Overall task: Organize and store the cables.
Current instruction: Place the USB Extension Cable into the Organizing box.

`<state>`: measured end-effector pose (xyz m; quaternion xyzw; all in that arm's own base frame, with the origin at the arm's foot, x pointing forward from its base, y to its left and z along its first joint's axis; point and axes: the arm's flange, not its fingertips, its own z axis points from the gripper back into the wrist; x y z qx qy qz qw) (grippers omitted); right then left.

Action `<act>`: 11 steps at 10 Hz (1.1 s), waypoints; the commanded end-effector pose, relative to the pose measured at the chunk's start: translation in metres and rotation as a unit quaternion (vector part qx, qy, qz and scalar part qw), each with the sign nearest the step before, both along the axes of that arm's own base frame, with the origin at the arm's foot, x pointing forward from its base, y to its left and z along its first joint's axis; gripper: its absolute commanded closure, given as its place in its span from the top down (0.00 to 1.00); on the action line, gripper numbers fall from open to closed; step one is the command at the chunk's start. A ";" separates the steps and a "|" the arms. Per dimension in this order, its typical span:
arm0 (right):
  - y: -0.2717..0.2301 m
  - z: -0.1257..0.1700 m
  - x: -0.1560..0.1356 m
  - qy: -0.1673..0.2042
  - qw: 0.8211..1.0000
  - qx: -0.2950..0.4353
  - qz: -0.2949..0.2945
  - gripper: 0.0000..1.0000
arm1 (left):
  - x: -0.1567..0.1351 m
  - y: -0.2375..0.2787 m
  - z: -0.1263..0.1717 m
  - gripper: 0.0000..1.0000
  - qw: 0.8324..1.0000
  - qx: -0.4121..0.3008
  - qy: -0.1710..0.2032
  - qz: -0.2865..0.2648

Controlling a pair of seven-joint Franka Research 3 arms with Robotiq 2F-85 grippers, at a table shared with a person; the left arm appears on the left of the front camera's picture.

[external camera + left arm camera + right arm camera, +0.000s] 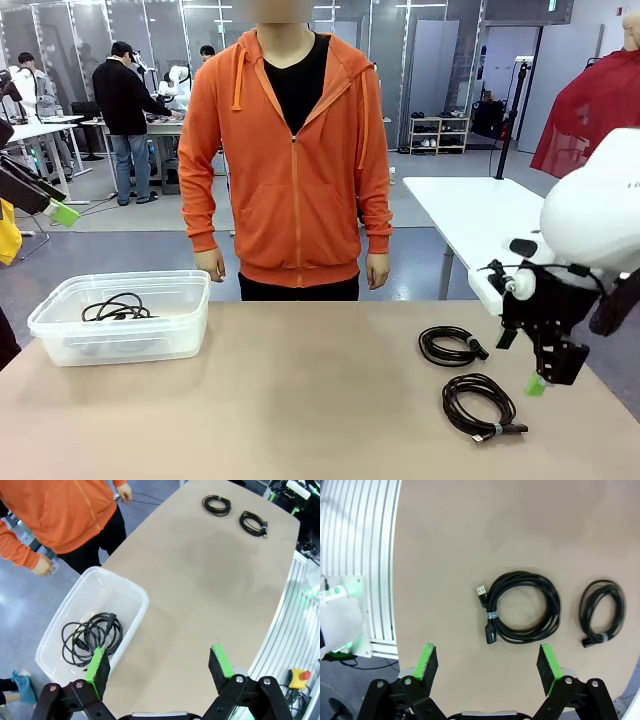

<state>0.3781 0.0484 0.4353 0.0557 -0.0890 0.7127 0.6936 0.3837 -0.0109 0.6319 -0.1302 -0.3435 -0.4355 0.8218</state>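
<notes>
The left end effector [159, 661] hung above the bench's [210, 590] left end, its green-padded fingers spread wide with nothing between them. In its wrist view, a clear plastic bin [136, 594] lay at about 10 o'clock from those fingers. One loosely wound black cable [92, 636] rested on the bin's floor, with a plug end showing among the loops. In the front view the same bin [60, 300] sat at the bench's 9 o'clock, close to the far edge, with the cable [115, 307] inside it.

A person [295, 170] in an orange hoodie stood at the bench's 12 o'clock, behind the far edge, with both hands [210, 265] hanging at the sides and touching nothing.

Two more cables lay on the bare bench at about 4 o'clock, near each other but apart. The small coil [452, 346] was bound with a tie. The USB coil [482, 405] lay at its 5 o'clock, nearer the robot, with its connector ends pointing different ways.

The right end effector [540, 380] hovered at the USB coil's 2 o'clock, beside the bench's right edge. In its wrist view, the right end effector's fingers [430, 662] were spread apart and held nothing. There the USB coil [522, 607] lay at about 1 o'clock from the gap between them, and the small coil [602, 612] at about 2 o'clock.
</notes>
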 end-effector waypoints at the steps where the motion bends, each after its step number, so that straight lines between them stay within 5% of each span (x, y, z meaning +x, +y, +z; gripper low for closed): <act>1: -0.002 -0.030 -0.004 -0.006 1.000 -0.002 -0.018 1.00 | -0.001 -0.002 0.000 1.00 1.000 0.006 0.002 0.009; 11: 0.008 -0.119 0.006 0.020 1.000 -0.008 -0.016 1.00 | -0.001 -0.002 0.000 1.00 1.000 0.006 0.002 0.009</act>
